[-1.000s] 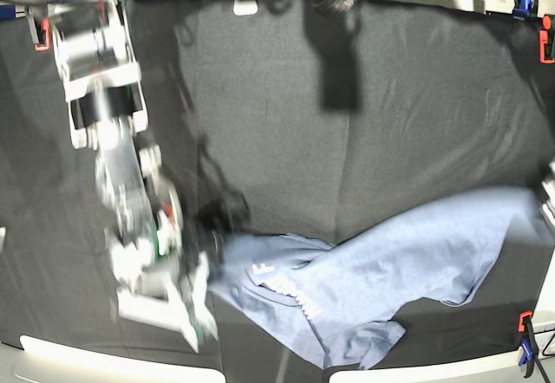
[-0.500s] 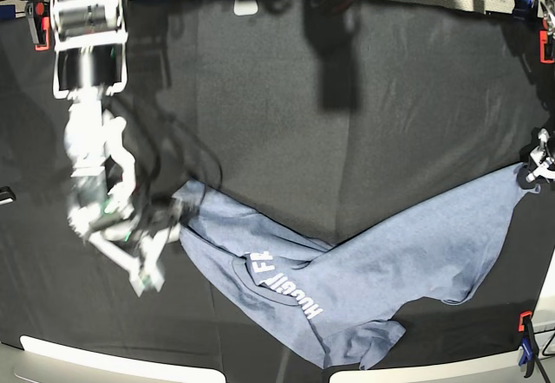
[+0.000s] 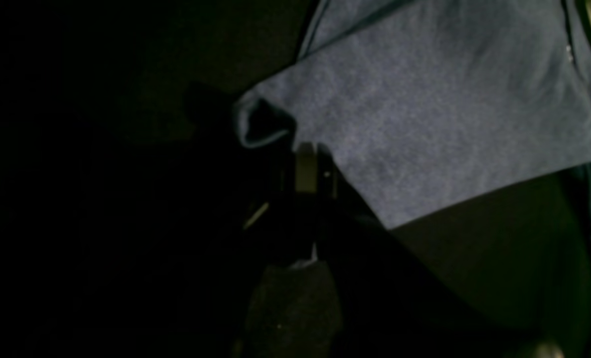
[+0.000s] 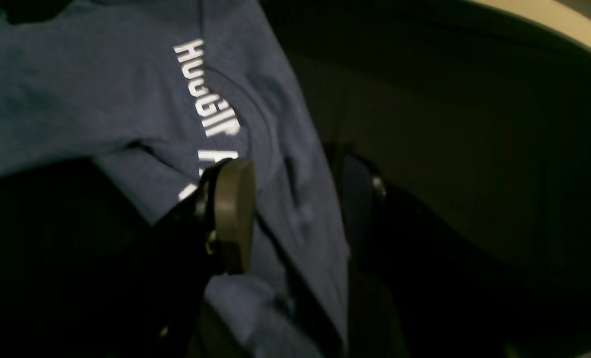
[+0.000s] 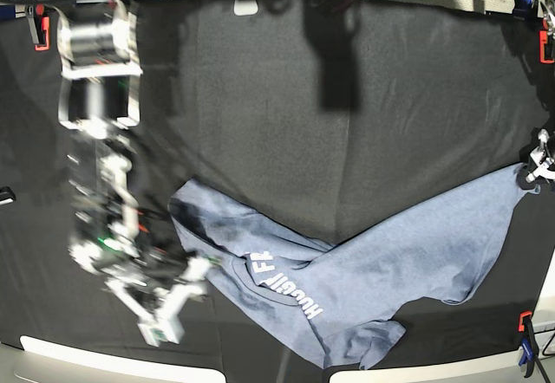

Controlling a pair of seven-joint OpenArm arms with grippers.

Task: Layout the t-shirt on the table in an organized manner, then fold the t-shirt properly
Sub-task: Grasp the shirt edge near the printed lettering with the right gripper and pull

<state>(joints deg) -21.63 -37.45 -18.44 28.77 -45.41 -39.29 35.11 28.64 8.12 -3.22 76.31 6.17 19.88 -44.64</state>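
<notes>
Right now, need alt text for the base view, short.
A light blue-grey t-shirt lies crumpled and stretched across the near half of a black cloth table, white lettering upside down near its middle. The right arm's pincer, blurred, sits at the shirt's left edge; the left pincer pinches its far right corner.

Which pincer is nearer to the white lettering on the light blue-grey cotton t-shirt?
The right pincer: it hangs open directly beside the white lettering. The left pincer is shut on the light blue-grey cotton t-shirt at its far corner, away from the print.
</notes>
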